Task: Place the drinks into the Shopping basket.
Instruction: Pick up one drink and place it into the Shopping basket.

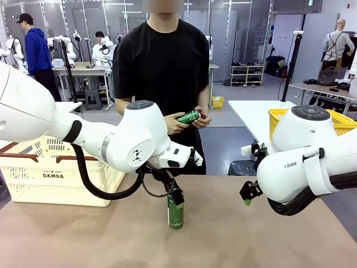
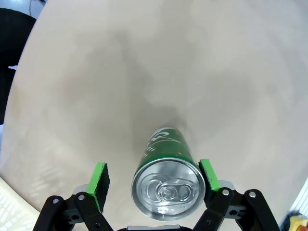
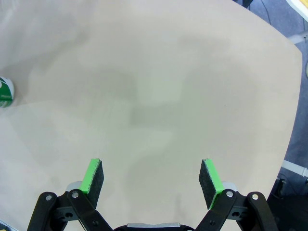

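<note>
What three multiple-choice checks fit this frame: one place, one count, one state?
1. Where is the green can on the table?
A. lying on its side
B. upright between the left gripper's fingers
C. stacked on another can

2. How many green cans show in the front view?
A. one
B. two
C. four

3. How do the right gripper's fingers stand?
A. open over bare table
B. shut on a can
C. shut on nothing

Answers:
1 B: the left wrist view looks down on its top between the two fingers.
2 B: one stands on the table, and a second green can is in the person's hands.
3 A: there is a wide gap between the fingers, with bare tabletop beyond.
</note>
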You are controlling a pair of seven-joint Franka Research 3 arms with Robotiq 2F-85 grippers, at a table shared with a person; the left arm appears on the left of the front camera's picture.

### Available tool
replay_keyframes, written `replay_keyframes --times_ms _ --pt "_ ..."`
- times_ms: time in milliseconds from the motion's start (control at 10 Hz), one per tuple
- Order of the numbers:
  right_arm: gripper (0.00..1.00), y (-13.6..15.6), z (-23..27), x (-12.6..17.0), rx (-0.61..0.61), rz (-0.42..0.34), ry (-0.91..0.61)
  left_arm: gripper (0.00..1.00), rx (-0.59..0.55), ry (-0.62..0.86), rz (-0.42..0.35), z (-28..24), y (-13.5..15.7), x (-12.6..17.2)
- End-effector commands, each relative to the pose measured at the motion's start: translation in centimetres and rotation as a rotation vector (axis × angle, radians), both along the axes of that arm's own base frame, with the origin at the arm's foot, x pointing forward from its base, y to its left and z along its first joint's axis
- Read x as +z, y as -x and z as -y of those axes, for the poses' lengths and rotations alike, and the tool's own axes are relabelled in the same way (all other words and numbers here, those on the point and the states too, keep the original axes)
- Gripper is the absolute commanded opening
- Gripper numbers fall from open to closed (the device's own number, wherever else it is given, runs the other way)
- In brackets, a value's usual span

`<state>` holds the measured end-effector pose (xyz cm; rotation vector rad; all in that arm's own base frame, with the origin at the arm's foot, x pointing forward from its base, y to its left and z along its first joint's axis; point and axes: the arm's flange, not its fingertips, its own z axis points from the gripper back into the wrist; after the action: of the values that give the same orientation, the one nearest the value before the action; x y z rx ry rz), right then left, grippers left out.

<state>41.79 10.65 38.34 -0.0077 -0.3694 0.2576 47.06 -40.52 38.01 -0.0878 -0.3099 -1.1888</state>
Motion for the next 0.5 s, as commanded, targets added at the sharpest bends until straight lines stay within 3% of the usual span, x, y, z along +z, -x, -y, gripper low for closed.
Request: replay_keyframes --times_ms 0,300,400 --pt "1.0 -0.03 -0.06 -0.08 0.005 -0.002 -0.002 0.76 0.007 -0.02 -0.018 0.63 -0.47 0.29" --pt "1.0 -0.03 -0.06 -0.08 0.005 -0.002 -0.002 0.5 -0.007 -0.036 -0.022 0.94 -0.57 -0.11" --pt "1.0 -0.03 -0.06 -0.08 0.005 -0.002 -0.002 0.37 -0.015 -0.042 -0.022 1.04 -0.43 -0.14"
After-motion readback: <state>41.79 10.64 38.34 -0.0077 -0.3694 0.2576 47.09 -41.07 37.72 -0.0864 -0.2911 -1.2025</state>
